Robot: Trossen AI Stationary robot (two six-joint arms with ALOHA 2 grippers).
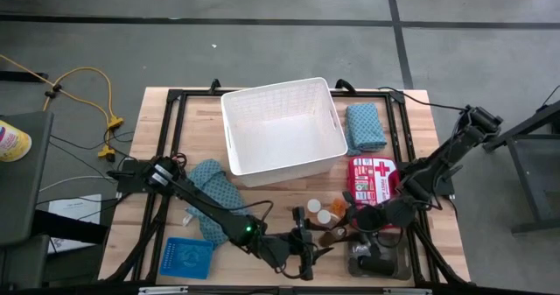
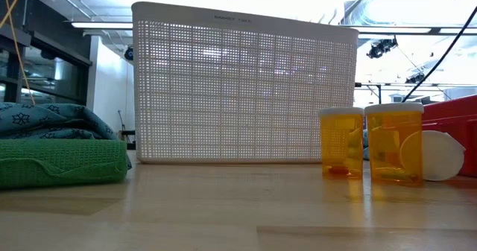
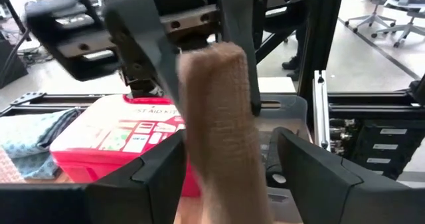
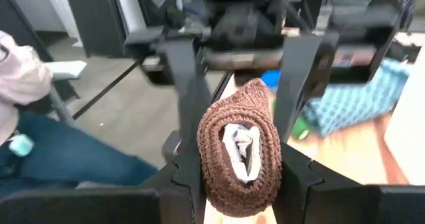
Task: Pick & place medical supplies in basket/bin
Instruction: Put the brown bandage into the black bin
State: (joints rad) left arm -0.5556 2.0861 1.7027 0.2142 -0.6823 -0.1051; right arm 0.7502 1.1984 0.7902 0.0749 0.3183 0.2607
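Note:
A brown knitted bandage roll [image 4: 240,151] hangs above the table's near edge between my two grippers [image 1: 333,235]. My right gripper [image 4: 239,191] is shut on it. My left gripper [image 3: 229,177] faces it from the other side and is open, a finger on each side of the roll's other end [image 3: 222,151]. The white basket [image 1: 282,124] stands at the table's far middle. One teal cloth [image 1: 365,126] lies to its right, another [image 1: 214,190] to its near left. Two orange pill bottles [image 2: 341,143] stand by a white cap [image 2: 441,156]. My right gripper pinches the sides of the roll's right-hand end [image 4: 206,164] between its two fingers. It comes nearly level from the table's right side, and the fingers lie along the roll. The roll is lifted clear of the table and reaches out toward my left gripper.
A red first-aid kit [image 1: 372,179] lies right of the basket. A grey tray [image 1: 378,258] holding a dark item sits at the near right, a blue mesh tray [image 1: 187,257] at the near left. A seated person [image 4: 26,144] shows beyond the table's near edge.

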